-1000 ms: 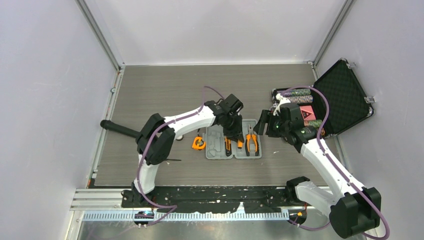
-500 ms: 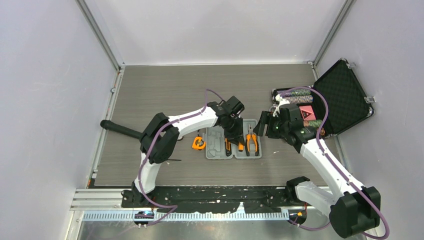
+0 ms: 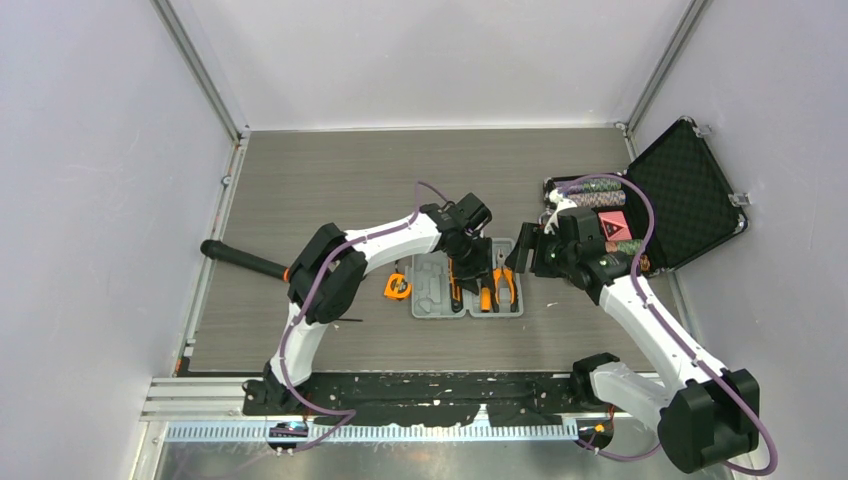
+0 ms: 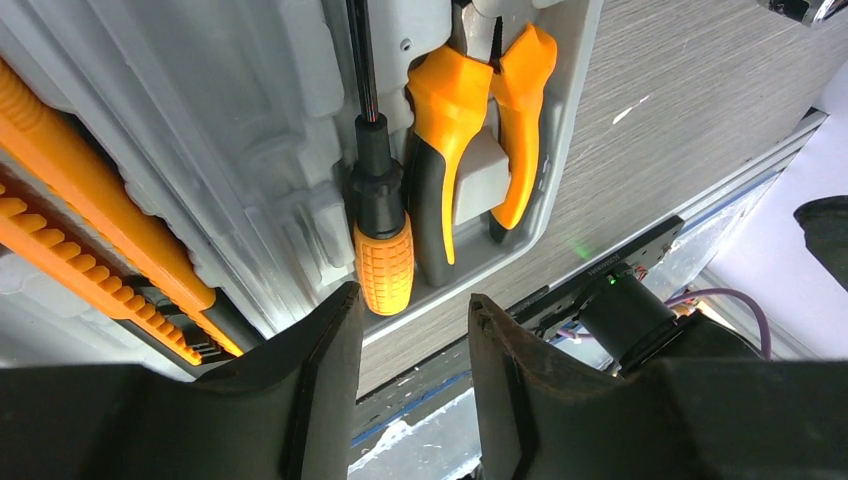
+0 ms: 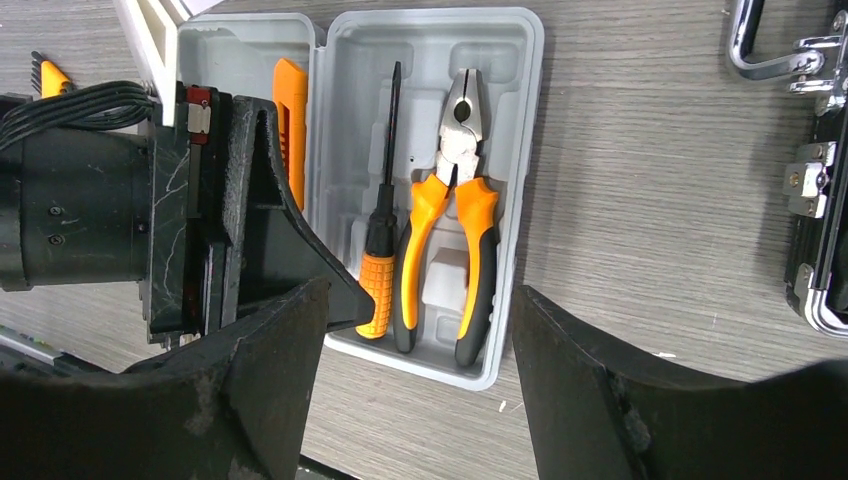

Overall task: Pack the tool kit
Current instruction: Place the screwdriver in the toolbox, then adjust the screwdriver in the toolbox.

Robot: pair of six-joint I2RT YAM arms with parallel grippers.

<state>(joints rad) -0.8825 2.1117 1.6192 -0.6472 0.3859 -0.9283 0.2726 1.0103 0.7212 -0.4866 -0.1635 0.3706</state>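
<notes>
Step in hand: seating tools in the tool kit case [image 5: 510,150], which is lying open and flat on the tabletop [image 3: 330,180] between the two arms. The screwdriver [image 5: 376,290] is lying in its moulded slot in the right half, with the pliers [image 5: 440,220] just beside it in their own slot. An orange-handled tool [image 5: 290,110] is sitting in the left half; which kind I cannot tell.

The left hand [image 4: 412,300] is hovering right over the butt end of the screwdriver, with its fingers apart and nothing between them. To me this is reading as the lead-up to grasping the screwdriver. The right hand [image 5: 418,290] is hanging over the far right part of the case, spread wide and carrying nothing.

The tape measure [image 3: 398,287] is sitting on the tabletop just beside the left edge of the case, so packing is looking partly done.

Next move, my guess: the left hand is needing to close on the screwdriver handle and lift it out of its slot. Later it should be reaching for the tape measure, spread wide enough to take its body. Which recess suits it is not clear from here. Closing the lid would be coming last.
</notes>
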